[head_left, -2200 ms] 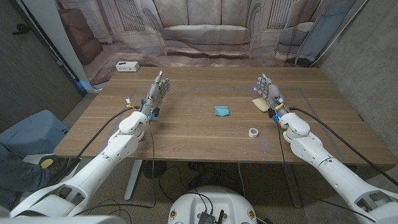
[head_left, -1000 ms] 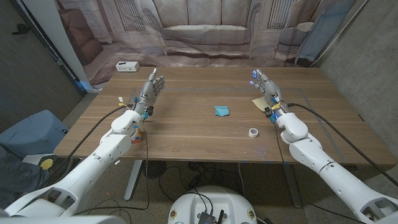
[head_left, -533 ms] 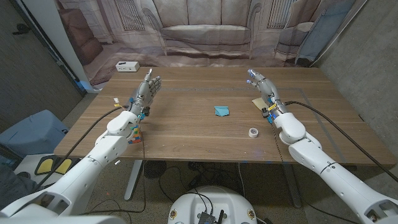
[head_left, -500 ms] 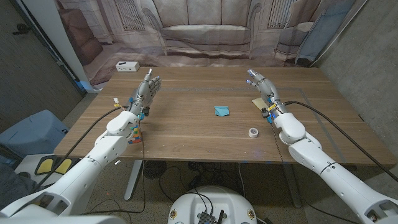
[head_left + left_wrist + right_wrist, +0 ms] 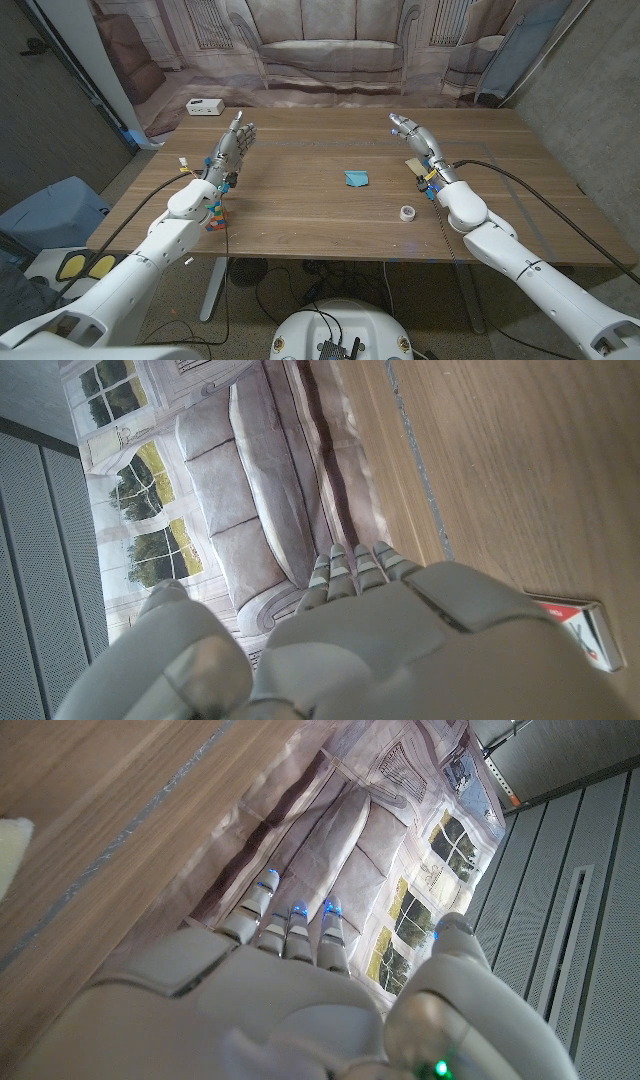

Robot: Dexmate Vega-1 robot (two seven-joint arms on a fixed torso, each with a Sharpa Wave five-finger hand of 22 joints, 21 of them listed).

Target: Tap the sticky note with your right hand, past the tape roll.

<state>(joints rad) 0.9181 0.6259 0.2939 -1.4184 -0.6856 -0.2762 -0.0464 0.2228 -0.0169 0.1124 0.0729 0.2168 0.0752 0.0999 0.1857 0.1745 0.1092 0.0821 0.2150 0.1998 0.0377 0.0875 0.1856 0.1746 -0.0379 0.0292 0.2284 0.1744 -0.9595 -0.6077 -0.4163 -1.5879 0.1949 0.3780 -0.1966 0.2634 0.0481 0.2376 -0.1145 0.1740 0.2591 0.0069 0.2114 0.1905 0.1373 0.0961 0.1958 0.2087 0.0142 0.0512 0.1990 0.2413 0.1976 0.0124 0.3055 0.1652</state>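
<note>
While the right hand (image 5: pixel 413 134) hangs above the tabletop (image 5: pixel 300 215) toward its far right side, fingers extended and holding nothing, the note (image 5: pixel 414 166) lies flat just beside it, on the near side, partly hidden by the wrist. The note is pale yellow, and what shows of it looks roughly square, with a corner pointing toward the far edge; its long axis cannot be told, since the arm covers part of it. In the right wrist view a pale corner of the note (image 5: pixel 12 848) shows at the picture's edge on the wood.

The tape (image 5: pixel 407 212) is a small white roll lying flat with its hole up, nearer the near edge than the note and close beside the right forearm, apart from the note. A blue scrap (image 5: pixel 356 178) lies near the middle of the tabletop, well apart from the tape and to the left of the note.

The left hand (image 5: pixel 235 144) is raised over the far left part of the tabletop, palm upright, fingers close together and extended, gripping nothing. A small coloured block (image 5: pixel 214 216) stands near the left edge under the left forearm. A white box (image 5: pixel 204 106) sits at the far left corner. A printed sofa backdrop (image 5: pixel 330 45) hangs behind the far edge.
</note>
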